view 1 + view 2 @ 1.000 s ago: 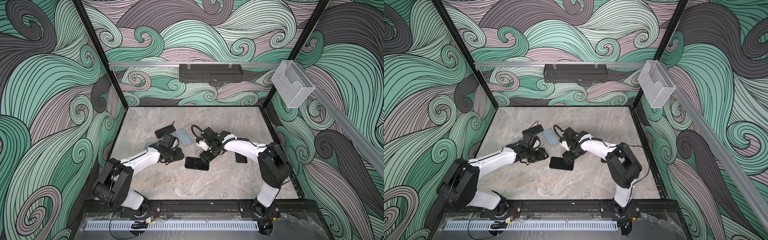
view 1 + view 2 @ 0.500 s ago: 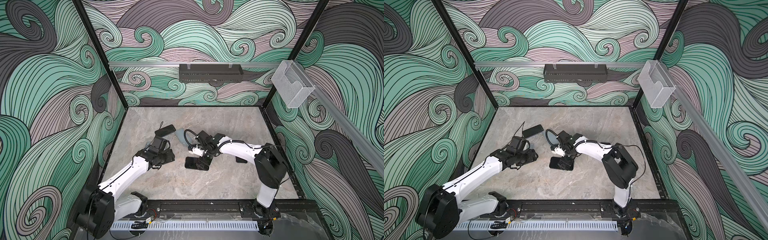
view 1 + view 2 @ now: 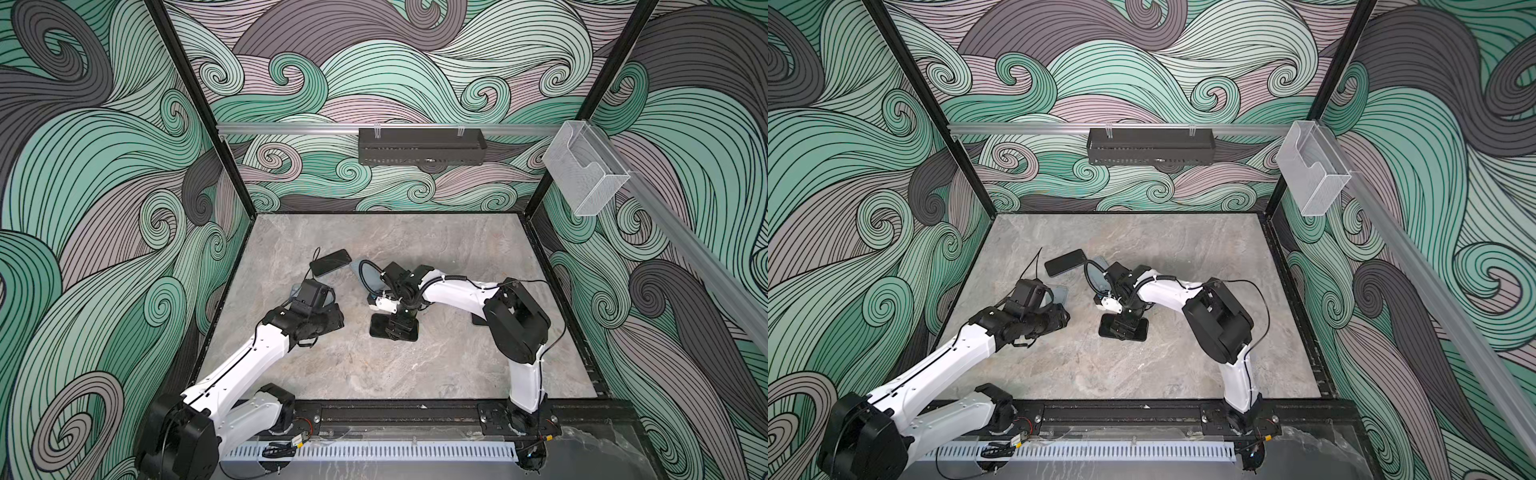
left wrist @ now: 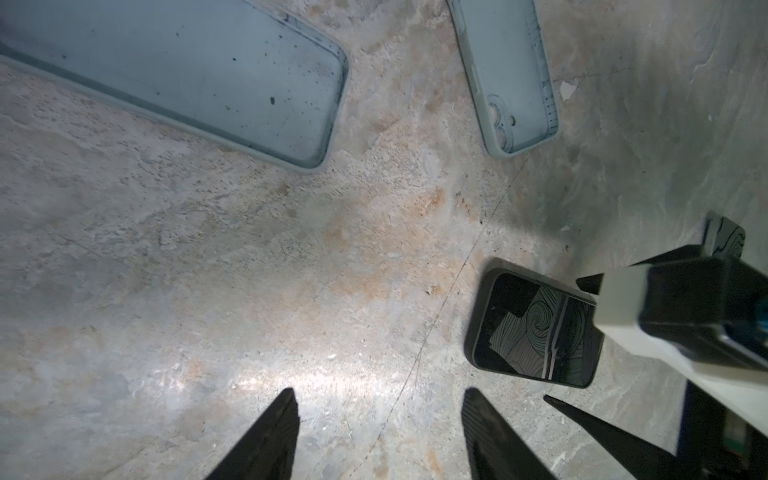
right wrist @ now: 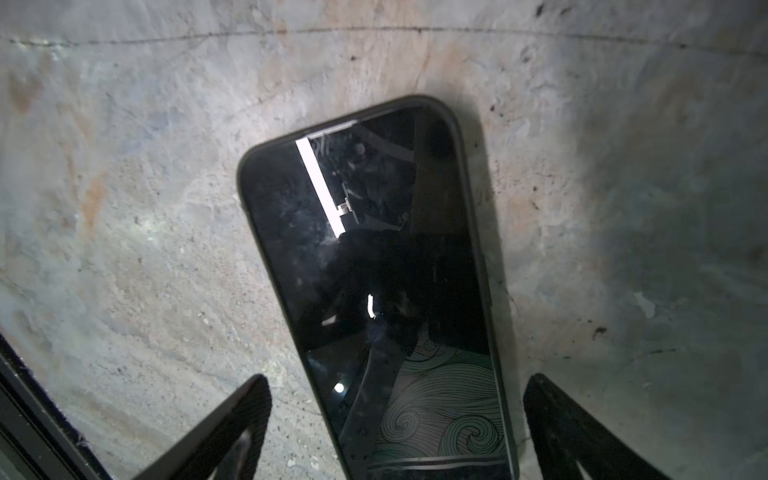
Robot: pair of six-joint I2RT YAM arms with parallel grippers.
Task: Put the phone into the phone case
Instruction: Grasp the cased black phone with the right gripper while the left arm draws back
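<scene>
Looking down, top views: right gripper poised straight above the phone, which lies flat and screen-up on the stone table. The left gripper is well apart from the phone, over bare table.
Cases, top views: near phone case is half hidden under the left wrist. The far phone case lies beyond the right wrist, just beside a second dark handset.
Left wrist view: the left gripper's fingers stand apart with only bare table between them, so it is released and empty. Both cases lie ahead of the fingertips, apparently hollow side up. The phone sits off to one side, beneath the right arm.
Right wrist view: the right gripper's fingers are spread wide, one on each long side of the phone. Neither touches it, so nothing is grasped.
Step in hand, my reading: taking hold of the phone; no casing has begun.
Doing it well: come down square so both pads meet the long edges together. The phone is thin and lies flush on stone, so a low, centred pinch looks safest, since a skewed one would likely spin it. The left gripper could steady a case for the insertion.
Dark rim on the phone: I cannot tell whether it is a bumper.
Writing and brands: none legible; the screen carries only reflected wall swirls and a bright light strip.
</scene>
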